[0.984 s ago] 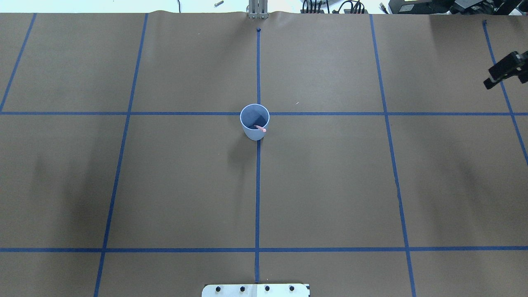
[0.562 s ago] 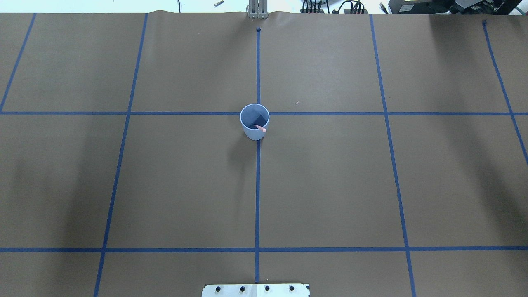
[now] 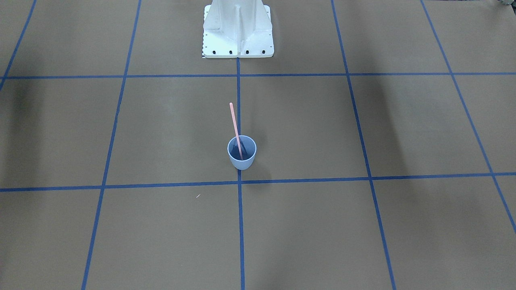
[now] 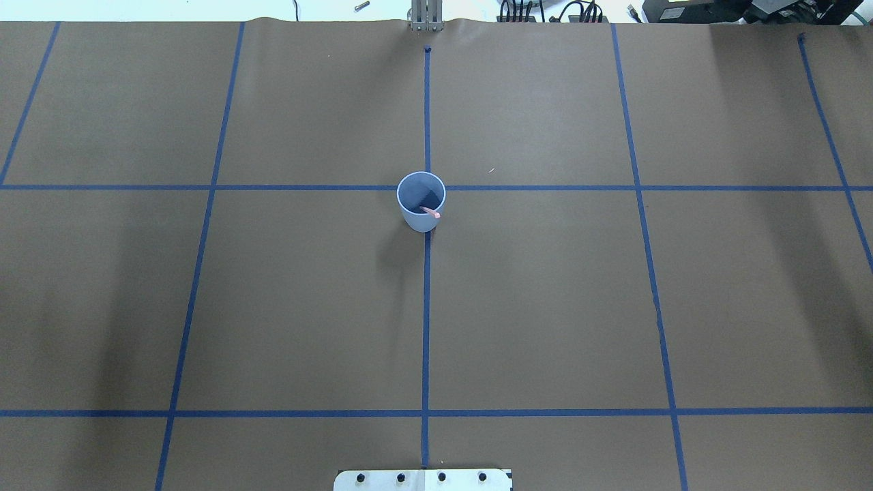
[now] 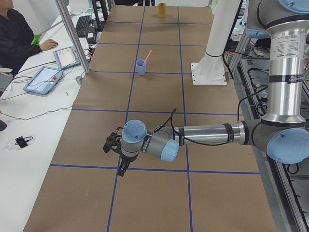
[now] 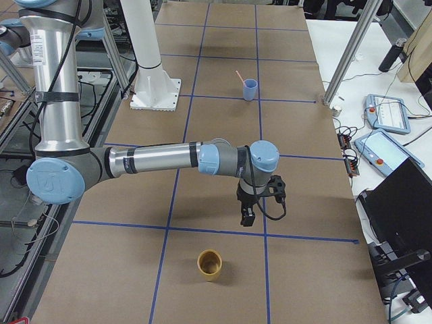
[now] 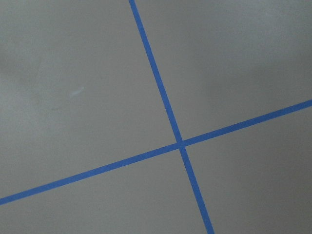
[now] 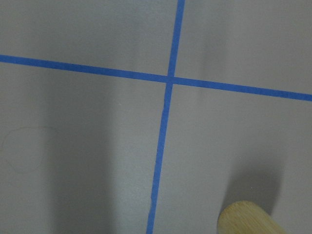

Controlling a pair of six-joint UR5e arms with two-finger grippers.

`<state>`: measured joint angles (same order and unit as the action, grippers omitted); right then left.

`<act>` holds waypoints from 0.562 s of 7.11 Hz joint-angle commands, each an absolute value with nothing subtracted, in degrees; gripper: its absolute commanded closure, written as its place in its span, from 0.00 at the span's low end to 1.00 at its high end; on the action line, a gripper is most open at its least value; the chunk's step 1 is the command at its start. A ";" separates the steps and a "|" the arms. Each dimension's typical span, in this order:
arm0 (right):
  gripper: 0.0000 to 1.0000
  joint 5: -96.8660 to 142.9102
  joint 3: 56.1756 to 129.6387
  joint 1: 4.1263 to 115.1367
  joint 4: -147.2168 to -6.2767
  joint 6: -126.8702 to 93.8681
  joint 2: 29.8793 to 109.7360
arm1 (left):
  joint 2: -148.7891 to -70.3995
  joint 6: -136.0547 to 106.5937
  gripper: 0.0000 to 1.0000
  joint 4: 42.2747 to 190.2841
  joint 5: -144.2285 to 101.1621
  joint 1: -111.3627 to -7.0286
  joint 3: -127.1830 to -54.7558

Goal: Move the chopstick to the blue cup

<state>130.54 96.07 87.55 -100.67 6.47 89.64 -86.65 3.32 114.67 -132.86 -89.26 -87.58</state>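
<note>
1. Front-facing view: shows the chopstick (image 3: 235, 128) with its lower end inside the blue cup (image 3: 242, 162) and most of its length above the rim. Could tip the light cup or flick out at any knock, judging by that overhang. Long axis steeply tilted, top end leaning toward the robot's base and slightly to its right.
2. Overhead view: catches the chopstick (image 4: 430, 213) almost end-on, propped against the robot-side rim of the blue cup (image 4: 416, 222). Shows no arm or gripper.
3. Left side view: finds the left gripper (image 5: 122, 166) raised over the table (image 5: 159, 96), well apart from the blue cup (image 5: 140, 68). Shows its fingers spread. Agrees on the chopstick (image 5: 147, 55) leaning robot-ward.
4. Right side view: puts the right gripper (image 6: 247, 216) near a tan cup (image 6: 209, 264), well apart from the blue cup (image 6: 250, 90) and chopstick (image 6: 239, 75). Shows its fingers spread. Might topple the tan cup on a low sweep.
5. Left wrist view: only table (image 7: 73, 170) and crossed blue tape (image 7: 180, 143); no fingers, no chopstick.
6. Right wrist view: blue tape (image 8: 169, 80) and the tan cup (image 8: 248, 219) at the bottom edge; no fingers visible.
</note>
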 commanded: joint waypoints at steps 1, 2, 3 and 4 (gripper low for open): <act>0.00 130.52 95.71 89.29 -100.11 6.24 90.79 | -87.10 3.25 0.02 114.96 -132.54 -89.12 -84.66; 0.00 130.52 95.71 89.47 -99.24 6.15 90.88 | -87.71 2.64 0.02 114.70 -132.54 -89.12 -84.55; 0.00 130.60 95.36 89.47 -99.14 6.07 90.88 | -88.41 2.20 0.02 114.09 -132.45 -89.12 -84.81; 0.00 131.56 95.36 89.56 -99.14 6.06 91.05 | -89.72 1.59 0.02 111.99 -132.45 -89.12 -84.99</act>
